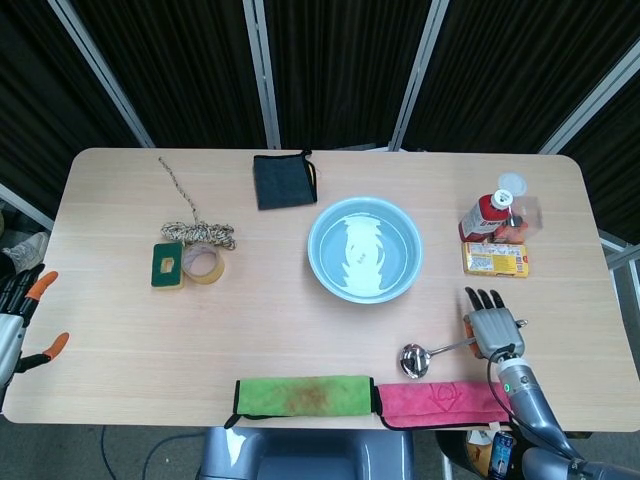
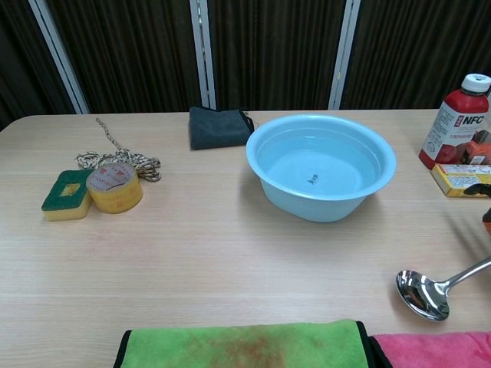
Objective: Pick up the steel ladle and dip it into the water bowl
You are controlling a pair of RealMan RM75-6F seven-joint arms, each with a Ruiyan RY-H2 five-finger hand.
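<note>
The steel ladle (image 1: 414, 359) lies low over the table's front right part, its cup (image 2: 422, 294) toward the left and its handle (image 2: 464, 276) slanting up to the right. My right hand (image 1: 492, 326) holds the handle's far end, with its fingers pointing away from me; the chest view catches only its edge. The light blue water bowl (image 1: 364, 249) stands at the table's middle, to the far left of the ladle, with water (image 2: 318, 165) in it. My left hand (image 1: 14, 312) hangs off the table's left edge, fingers apart and holding nothing.
A green cloth (image 1: 303, 394) and a pink cloth (image 1: 440, 402) lie along the front edge, just before the ladle. A red bottle (image 1: 489, 211) and a yellow box (image 1: 494, 259) stand right of the bowl. A tape roll (image 1: 202, 264), sponge (image 1: 167, 264), rope (image 1: 196, 230) and dark pouch (image 1: 283, 180) sit further left.
</note>
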